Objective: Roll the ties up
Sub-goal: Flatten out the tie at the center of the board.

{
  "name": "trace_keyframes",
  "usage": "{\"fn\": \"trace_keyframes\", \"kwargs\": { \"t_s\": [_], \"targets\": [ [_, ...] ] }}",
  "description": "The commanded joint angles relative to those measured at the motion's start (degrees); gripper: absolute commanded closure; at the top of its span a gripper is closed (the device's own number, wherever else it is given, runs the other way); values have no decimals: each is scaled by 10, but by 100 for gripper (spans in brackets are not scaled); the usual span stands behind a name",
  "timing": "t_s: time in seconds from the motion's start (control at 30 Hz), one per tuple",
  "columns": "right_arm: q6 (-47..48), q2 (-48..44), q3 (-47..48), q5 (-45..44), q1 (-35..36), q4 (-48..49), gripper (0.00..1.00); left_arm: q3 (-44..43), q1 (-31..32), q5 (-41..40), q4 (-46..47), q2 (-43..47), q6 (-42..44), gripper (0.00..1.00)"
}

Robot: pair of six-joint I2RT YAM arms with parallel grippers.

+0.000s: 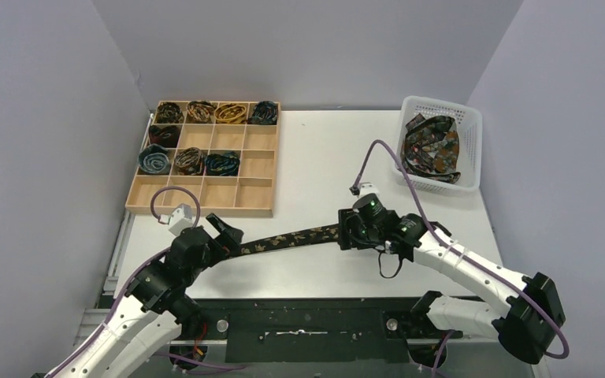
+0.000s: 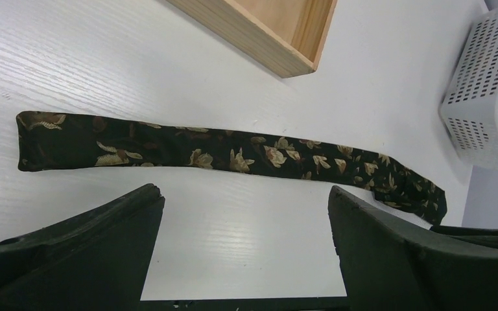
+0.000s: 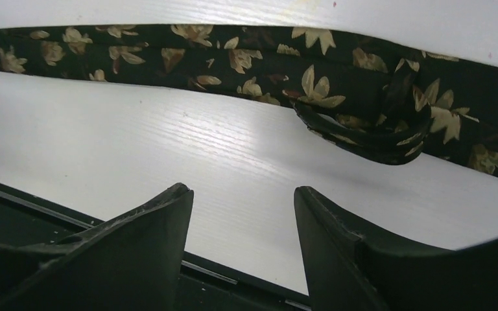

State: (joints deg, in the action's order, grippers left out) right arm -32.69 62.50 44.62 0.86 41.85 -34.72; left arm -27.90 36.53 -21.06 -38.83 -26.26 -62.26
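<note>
A long dark tie with gold leaf print [image 1: 291, 239] lies flat on the white table between the two arms. It shows full length in the left wrist view [image 2: 233, 154]; in the right wrist view [image 3: 246, 55] its end near the right arm is folded into a small loop. My left gripper [image 1: 228, 235] is open and empty at the tie's left end [image 2: 245, 191]. My right gripper [image 1: 348, 232] is open and empty just in front of the folded end [image 3: 243, 189]. Several rolled ties [image 1: 205, 113] sit in the wooden tray. More ties [image 1: 433, 147] lie heaped in the white basket.
The wooden compartment tray [image 1: 252, 193] stands at the back left, its near corner in the left wrist view [image 2: 285, 39]. The white plastic basket [image 1: 473, 130] stands at the back right. A black rail [image 1: 307, 315] runs along the table's near edge.
</note>
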Motion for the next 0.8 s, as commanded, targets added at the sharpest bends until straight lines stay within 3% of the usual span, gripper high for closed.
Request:
{"fn": "trace_keyframes", "kwargs": {
  "t_s": [0.0, 0.77],
  "targets": [
    [-53, 26, 14, -113, 42, -20, 41, -25, -5, 7, 6, -5, 21, 3],
    [-76, 182, 35, -194, 55, 32, 59, -22, -21, 30, 17, -18, 35, 3]
  ]
}}
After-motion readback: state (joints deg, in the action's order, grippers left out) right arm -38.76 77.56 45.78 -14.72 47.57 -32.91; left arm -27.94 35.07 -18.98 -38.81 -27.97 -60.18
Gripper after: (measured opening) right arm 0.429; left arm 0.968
